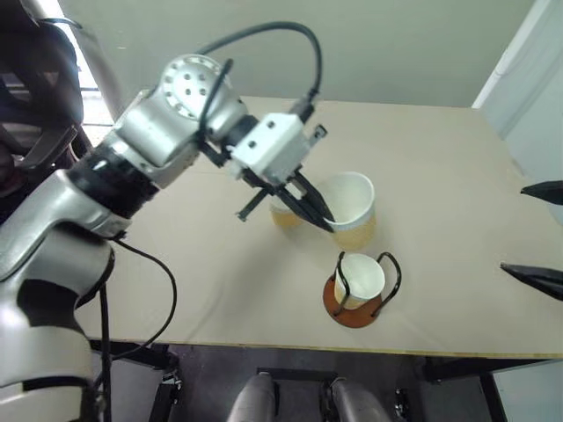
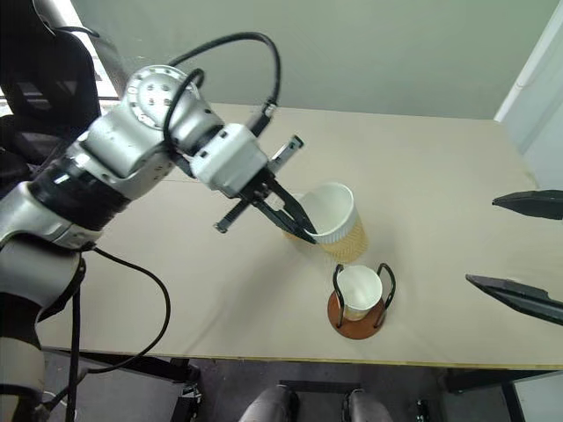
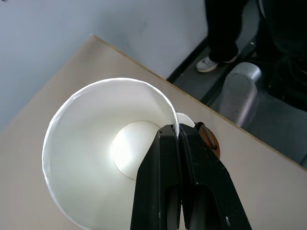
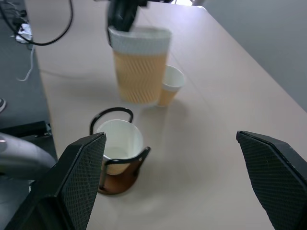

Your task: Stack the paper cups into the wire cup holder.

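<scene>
Beige table against a pale wall; left gripper is clamped on the rim of one paper cup, one finger inside and one outside, cup lifted off the table and tipped with its mouth toward the camera. Right gripper has its jaws wide apart, holding nothing, at the right edge of the head views (just the two black fingers showing there). Wire cup holder sits near the front table edge with a second cup already seated upright between the two wire loops. Third cup stands on the table behind the lifted one, mostly hidden in the head views, clear in the right wrist view. Left wrist view looks straight into the held cup's white interior, with the holder partly visible past the fingers and a person's legs and shoe on the floor beyond the table
</scene>
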Controlling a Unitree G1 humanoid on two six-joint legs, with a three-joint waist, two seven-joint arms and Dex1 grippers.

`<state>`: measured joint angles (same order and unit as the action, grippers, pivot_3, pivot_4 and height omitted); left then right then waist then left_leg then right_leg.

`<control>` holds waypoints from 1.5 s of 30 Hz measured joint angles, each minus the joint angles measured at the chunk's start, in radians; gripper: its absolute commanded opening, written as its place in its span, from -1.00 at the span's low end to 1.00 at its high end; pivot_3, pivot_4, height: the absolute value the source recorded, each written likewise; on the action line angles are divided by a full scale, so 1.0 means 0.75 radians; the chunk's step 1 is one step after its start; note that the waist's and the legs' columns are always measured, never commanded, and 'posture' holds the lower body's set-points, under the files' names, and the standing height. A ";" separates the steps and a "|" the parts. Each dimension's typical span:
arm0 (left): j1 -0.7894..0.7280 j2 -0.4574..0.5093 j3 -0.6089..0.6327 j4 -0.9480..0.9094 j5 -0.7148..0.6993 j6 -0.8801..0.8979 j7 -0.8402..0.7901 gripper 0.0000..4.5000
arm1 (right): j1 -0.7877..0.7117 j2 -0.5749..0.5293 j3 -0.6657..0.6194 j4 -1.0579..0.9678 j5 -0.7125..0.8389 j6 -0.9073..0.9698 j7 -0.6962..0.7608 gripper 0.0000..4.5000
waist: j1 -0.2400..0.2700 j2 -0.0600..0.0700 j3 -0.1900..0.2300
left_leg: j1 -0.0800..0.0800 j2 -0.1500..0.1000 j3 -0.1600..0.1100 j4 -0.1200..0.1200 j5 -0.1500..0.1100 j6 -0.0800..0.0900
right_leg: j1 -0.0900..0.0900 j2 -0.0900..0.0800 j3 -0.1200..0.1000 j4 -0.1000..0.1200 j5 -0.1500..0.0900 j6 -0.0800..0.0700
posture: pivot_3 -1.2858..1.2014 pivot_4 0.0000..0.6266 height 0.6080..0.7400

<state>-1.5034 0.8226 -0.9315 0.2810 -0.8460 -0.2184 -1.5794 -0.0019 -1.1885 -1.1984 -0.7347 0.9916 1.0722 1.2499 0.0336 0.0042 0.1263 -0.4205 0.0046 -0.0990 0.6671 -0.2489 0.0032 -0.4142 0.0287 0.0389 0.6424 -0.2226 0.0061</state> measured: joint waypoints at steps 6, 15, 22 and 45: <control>-0.125 -0.118 -0.186 0.151 -0.048 -0.138 0.000 -0.99 | 0.064 0.017 -0.119 -0.109 0.137 0.081 -0.073 1.00 | 0.005 0.000 0.000 | 0.000 -0.008 0.003 0.002 -0.006 0.007 | 0.001 -0.008 0.004 0.000 -0.005 0.008 | 0.03 -0.52 1.00; -0.179 -0.142 -0.379 0.109 -0.147 -0.244 -0.001 -0.99 | 0.160 0.036 -0.206 -0.161 0.232 0.095 -0.183 1.00 | 0.004 0.000 0.000 | 0.001 -0.014 0.012 0.004 -0.010 0.014 | 0.001 -0.015 0.014 0.001 -0.007 0.018 | 0.03 -0.52 1.00; -0.181 -0.202 -0.460 0.129 -0.142 -0.289 -0.001 -0.99 | 0.206 0.018 -0.249 -0.179 0.296 0.094 -0.243 1.00 | 0.004 0.001 0.000 | 0.002 -0.015 0.015 0.011 -0.013 0.019 | 0.002 -0.015 0.017 0.004 -0.006 0.019 | 0.03 -0.52 1.00; -0.162 -0.320 -0.523 0.289 -0.021 -0.347 -0.001 -0.99 | 0.327 0.013 -0.297 -0.232 0.376 0.023 -0.359 1.00 | 0.004 0.001 0.000 | 0.002 -0.015 0.022 0.021 -0.017 0.027 | 0.004 -0.015 0.023 0.005 -0.003 0.024 | 0.03 -0.52 1.00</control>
<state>-1.6251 0.5823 -1.3233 0.4978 -0.8618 -0.4789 -1.5804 0.2432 -1.1791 -1.4215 -0.9086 1.2739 1.0895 0.9803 0.0364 0.0052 0.1264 -0.4194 -0.0063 -0.0822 0.6830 -0.2617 0.0235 -0.4115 0.0171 0.0562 0.6465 -0.2246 0.0238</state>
